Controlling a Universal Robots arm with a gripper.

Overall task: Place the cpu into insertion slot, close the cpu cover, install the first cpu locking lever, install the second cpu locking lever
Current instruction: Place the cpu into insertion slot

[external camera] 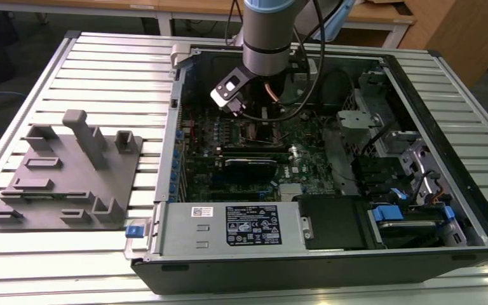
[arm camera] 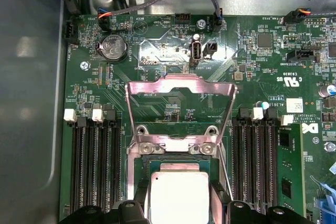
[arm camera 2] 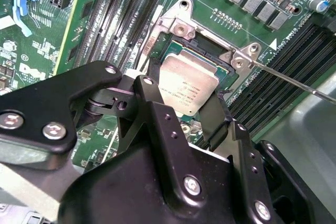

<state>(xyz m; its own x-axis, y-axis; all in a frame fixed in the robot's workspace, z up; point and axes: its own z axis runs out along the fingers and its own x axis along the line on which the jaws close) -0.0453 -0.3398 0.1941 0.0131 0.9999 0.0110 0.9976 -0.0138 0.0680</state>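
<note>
Nearby, memory slots (arm camera: 94,171) flank cpu (arm camera: 178,198) — cpu cover (arm camera: 181,84) raised.

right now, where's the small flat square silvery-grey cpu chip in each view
exterior view: hidden under the gripper, over the green motherboard.
second wrist view: the silvery-grey square cpu at the dark-framed socket, against the gripper.
first wrist view: the cpu by the hinge of the raised silvery cover frame.
shared landmark: long black memory slots flanking it in both wrist views.
</note>
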